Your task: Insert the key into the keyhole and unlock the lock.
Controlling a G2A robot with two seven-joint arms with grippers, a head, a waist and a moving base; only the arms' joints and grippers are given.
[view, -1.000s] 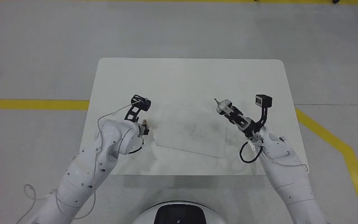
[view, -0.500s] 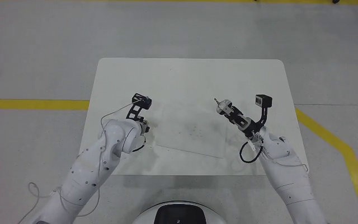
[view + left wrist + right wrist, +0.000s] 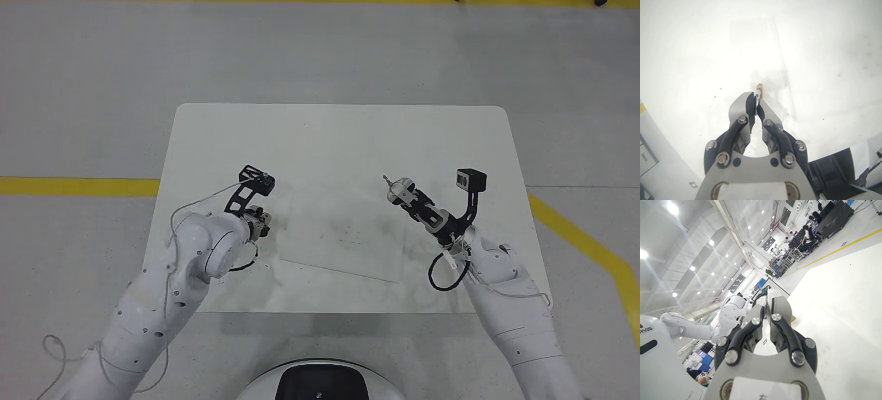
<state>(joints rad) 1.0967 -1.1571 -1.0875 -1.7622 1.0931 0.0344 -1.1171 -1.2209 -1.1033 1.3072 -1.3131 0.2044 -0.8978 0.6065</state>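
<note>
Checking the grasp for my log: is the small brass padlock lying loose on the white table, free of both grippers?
No, the small brass padlock is clamped between the fingers of the left gripper.

On the left gripper, matt black rubber pads pinch the lock — dull brass body, glossy steel shackle; outside them, smooth grey metal shells; beyond the fingertips, matt white table.
</note>
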